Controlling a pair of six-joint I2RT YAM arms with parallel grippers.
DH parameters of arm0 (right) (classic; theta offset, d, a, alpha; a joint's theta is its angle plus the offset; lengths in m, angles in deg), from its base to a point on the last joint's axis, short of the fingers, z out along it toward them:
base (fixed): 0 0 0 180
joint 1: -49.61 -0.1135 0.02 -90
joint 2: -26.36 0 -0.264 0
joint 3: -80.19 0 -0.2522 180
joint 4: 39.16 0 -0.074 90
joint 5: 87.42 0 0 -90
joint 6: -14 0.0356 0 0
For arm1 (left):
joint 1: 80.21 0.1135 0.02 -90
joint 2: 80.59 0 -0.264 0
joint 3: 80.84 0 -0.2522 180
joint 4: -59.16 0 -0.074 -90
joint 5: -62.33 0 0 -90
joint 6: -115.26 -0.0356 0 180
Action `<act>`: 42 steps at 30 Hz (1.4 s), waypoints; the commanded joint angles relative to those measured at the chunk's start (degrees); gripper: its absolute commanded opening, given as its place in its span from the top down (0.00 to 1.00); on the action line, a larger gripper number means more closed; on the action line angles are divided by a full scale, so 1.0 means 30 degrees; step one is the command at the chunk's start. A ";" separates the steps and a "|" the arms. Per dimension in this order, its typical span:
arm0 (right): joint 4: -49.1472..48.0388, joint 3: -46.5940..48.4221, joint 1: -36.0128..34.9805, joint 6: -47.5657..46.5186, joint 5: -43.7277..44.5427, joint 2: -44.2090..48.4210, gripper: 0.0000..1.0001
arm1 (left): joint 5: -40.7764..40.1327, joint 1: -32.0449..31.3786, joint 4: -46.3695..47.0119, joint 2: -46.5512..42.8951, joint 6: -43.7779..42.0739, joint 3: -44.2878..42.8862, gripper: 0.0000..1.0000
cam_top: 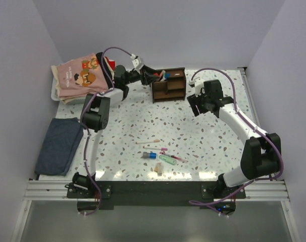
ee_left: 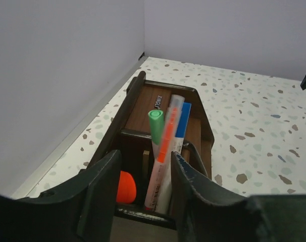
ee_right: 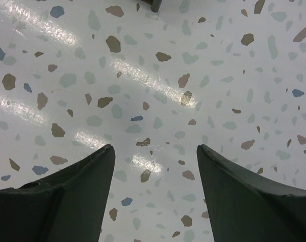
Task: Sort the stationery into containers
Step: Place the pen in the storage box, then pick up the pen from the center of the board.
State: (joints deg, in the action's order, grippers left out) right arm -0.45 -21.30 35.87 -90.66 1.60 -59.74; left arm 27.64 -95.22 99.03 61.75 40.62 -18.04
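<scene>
- In the top view, your left pincer (cam_top: 155, 77) is reaching to the left end of the dark wooden desk organizer (cam_top: 169, 84), which stands at the far middle of the desk (cam_top: 213, 146). You cannot tell its jaws from here.
- Your right pincer (cam_top: 195, 107) hangs over bare desk just right of the organizer and touches nothing.
- Loose stationery lies near your arm bases: a beige pen (cam_top: 148, 142), a pink pen (cam_top: 164, 149), a blue-capped pen (cam_top: 149, 155) and a mint green marker (cam_top: 168, 160), all close together.
- A white tray of folded clothes (cam_top: 74, 80) sits far left, with a folded blue-grey cloth (cam_top: 59, 145) nearer you.
- In the left wrist view, the left pincer (ee_left: 144, 161) has its fingers (ee_left: 100, 191) apart, straddling one compartment of the organizer (ee_left: 143, 108).
- A green-capped marker (ee_left: 155, 123), an orange highlighter (ee_left: 163, 151) and a blue-capped pen (ee_left: 182, 123) stand tilted together in that compartment. An orange rounded object (ee_left: 125, 186) shows in the same compartment, to their left.
- In the right wrist view, the right pincer (ee_right: 155, 151) is spread wide with nothing between its fingers (ee_right: 67, 196), only speckled desk (ee_right: 153, 75) below.
</scene>
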 commanded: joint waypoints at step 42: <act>-0.1285 -0.4093 0.0096 -0.0330 -0.1756 0.4237 0.30 | -1.1083 -0.8181 -2.5406 -1.4197 -1.5490 1.3739 0.62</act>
State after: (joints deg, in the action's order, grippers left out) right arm -3.11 -32.80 35.87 -91.49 -2.77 -49.80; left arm -3.79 -118.95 19.47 17.67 -8.04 26.96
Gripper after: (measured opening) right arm 0.701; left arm 0.389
